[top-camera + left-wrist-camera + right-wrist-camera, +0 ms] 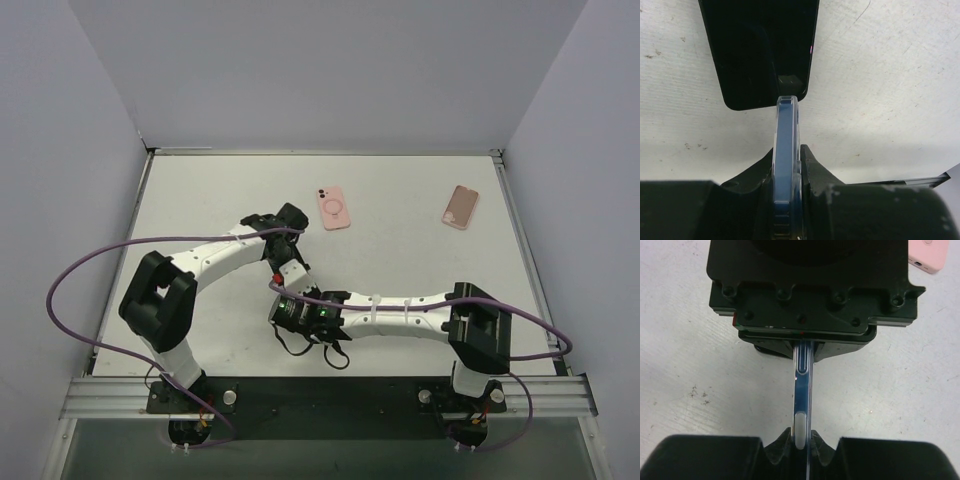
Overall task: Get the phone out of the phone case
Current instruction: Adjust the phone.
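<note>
Starting with the overhead view, you see both arms reaching to the middle of the table (pixel 420 250), where the left gripper (pixel 288 274) and the right gripper (pixel 293 306) meet tip to tip. What they hold is hidden by the arms in this view. Two pink items lie flat toward the far edge, well apart from the grippers: a pink case with a ring (pixel 334 208) near centre and a plain pink case (pixel 460 207) to its right.

In the left wrist view, note that the left fingers (pixel 815 172) stand narrow, clamped on the phone case (pixel 785 135). The case is a thin, clear bluish shell seen edge-on, running straight away from the camera. Past its far tip, the phone (pixel 760 50) lies flat on the table, black and glossy, separate from the held case. The tip's reflection shows on the phone's surface. You cannot tell whether the tip touches the phone.

In the right wrist view, note that the right fingers (pixel 826 446) are also narrow, pinching the near end of the phone case at its pale side button (pixel 799 427). The case spans the gap to the black body of the left gripper, which grips the far end. Edge-on, you cannot tell whether anything sits inside the case. A pink corner shows at the upper right of this view.
</note>
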Controlling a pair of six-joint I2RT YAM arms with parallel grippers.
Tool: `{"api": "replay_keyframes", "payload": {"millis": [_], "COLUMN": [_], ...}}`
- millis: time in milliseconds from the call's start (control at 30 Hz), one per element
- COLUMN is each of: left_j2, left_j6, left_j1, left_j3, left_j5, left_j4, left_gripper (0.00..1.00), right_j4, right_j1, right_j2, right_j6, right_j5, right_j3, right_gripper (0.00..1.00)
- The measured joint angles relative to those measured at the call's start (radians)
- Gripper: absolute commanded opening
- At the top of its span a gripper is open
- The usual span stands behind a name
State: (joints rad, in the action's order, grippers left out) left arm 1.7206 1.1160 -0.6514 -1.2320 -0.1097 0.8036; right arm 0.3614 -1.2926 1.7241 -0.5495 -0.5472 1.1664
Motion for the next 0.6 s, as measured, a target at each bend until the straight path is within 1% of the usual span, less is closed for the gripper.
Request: {"api": "replay_keyframes", "payload": {"millis": [67,100,167,267,300,333,400,433,500,600], "left_j2": [0.004,0.007,0.015,0.017,0.017,0.017,0.016,0.015,0.004,-0.034], "left_j6": [-0.002,-0.003,-0.008,-0.02,-0.026,-0.032,-0.041,-0.044,-0.05,-0.055], "left_j1": [-0.002,-0.002,-0.002,-0.002,-0.002,-0.001,-0.001,0.0,0.005,0.027], "left_j3": [-0.001,-0.005,-0.012,-0.013,-0.013,-0.013,-0.012,-0.01,-0.001,0.035], "left_j5": [-0.005,-0.009,-0.021,-0.035,-0.047,-0.061,-0.081,-0.091,-0.116,-0.159], "left_j4": [-0.003,-0.003,-0.008,-0.019,-0.024,-0.031,-0.05,-0.063,-0.096,-0.155], "left_gripper": [0.05,0.15,0.23,0.48,0.5,0.58,0.6,0.68,0.69,0.77], "right_j4": [0.005,0.008,0.016,0.025,0.029,0.033,0.042,0.044,0.048,0.047], "right_j1": [-0.003,-0.003,-0.003,-0.003,-0.002,0.001,0.004,0.005,0.01,0.021], "right_j2": [0.002,0.002,0.002,0.002,0.002,0.002,0.002,0.002,0.002,-0.002], "right_j6": [0.0,0.0,-0.001,-0.003,-0.009,-0.012,-0.021,-0.025,-0.03,-0.042], "right_j5": [-0.01,-0.014,-0.022,-0.034,-0.034,-0.033,-0.033,-0.033,-0.032,-0.029], "right_j3": [0.0,0.0,0.0,0.0,0.0,0.0,0.0,0.0,-0.002,-0.014], "right_gripper": [0.0,0.0,0.0,0.0,0.0,0.0,0.0,0.0,0.0,0.0]}}
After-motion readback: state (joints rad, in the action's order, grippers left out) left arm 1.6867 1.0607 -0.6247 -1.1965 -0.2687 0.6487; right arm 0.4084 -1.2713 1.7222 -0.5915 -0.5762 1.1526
